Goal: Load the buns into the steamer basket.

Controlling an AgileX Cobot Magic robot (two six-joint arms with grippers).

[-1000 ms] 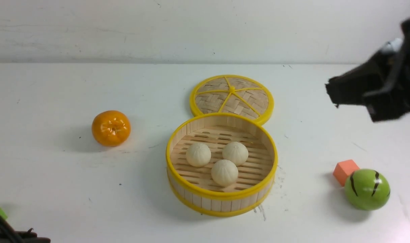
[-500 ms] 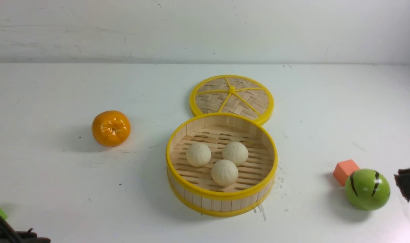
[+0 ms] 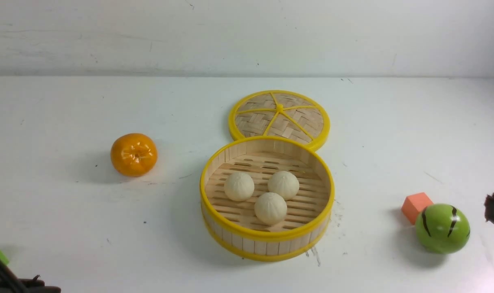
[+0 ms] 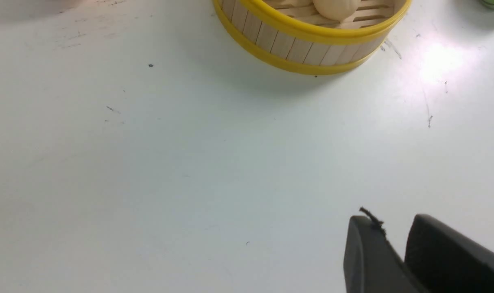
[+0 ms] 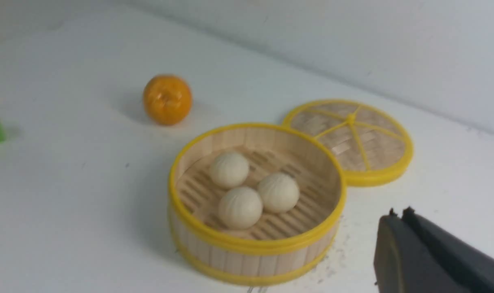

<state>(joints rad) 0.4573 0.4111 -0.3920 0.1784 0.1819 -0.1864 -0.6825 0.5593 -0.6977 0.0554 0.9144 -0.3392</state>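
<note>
Hanging lower now: right gripper (image 5: 400, 212), shut, empty; left gripper (image 4: 389, 216), slightly parted, empty; buns (image 3: 270, 208) still in basket (image 3: 267, 246).

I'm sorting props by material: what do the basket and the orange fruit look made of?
Basket: matt pale bamboo or wood, by its slats and grain; its glossy yellow rims may be plastic. Orange fruit: shiny, bright highlights; perhaps plastic.
</note>
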